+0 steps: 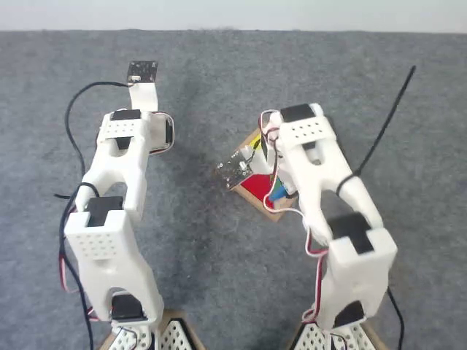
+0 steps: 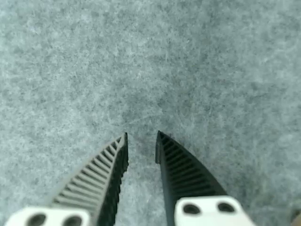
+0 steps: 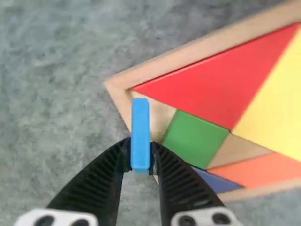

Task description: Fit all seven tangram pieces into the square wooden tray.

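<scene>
You can count six tangram pieces at the square wooden tray [image 3: 188, 56]. Five lie flat inside it: a red triangle [image 3: 221, 84], a yellow piece [image 3: 277, 117], a green square [image 3: 194, 139], an orange piece [image 3: 263, 169] and a dark blue piece [image 3: 216, 182] partly hidden by a finger. The sixth, a light blue flat piece [image 3: 140, 122], stands on edge over the tray's bare corner, pinched in your right gripper [image 3: 140, 143]. Your left gripper [image 2: 141, 136] hangs well apart from the tray over the grey felt [image 2: 141, 56], fingers parted and empty.

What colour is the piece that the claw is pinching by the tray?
Light blue. The piece in the right gripper shows best in the right wrist view.
</scene>
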Tool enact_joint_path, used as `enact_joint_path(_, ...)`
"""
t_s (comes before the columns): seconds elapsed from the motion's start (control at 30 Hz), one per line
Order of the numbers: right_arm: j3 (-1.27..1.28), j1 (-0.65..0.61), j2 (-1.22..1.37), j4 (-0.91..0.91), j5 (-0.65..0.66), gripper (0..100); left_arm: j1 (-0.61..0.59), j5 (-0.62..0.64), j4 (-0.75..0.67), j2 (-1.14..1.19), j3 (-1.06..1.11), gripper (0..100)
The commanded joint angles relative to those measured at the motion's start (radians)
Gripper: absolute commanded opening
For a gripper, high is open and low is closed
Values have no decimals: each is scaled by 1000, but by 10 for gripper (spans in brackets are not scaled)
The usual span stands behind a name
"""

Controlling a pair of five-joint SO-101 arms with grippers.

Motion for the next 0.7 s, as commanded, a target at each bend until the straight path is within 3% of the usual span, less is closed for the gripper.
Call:
enact_joint_path(0.0,-155,-1,71,84,78,9,11,6,-17,-17,-5,94)
enact_joint_path(0.4,-258,-27,209,105,230,9,26,6,-15,-17,-5,94)
enact_joint_path(0.67,-259,24,208,105,235,54,23,6,-15,-17,-5,94)
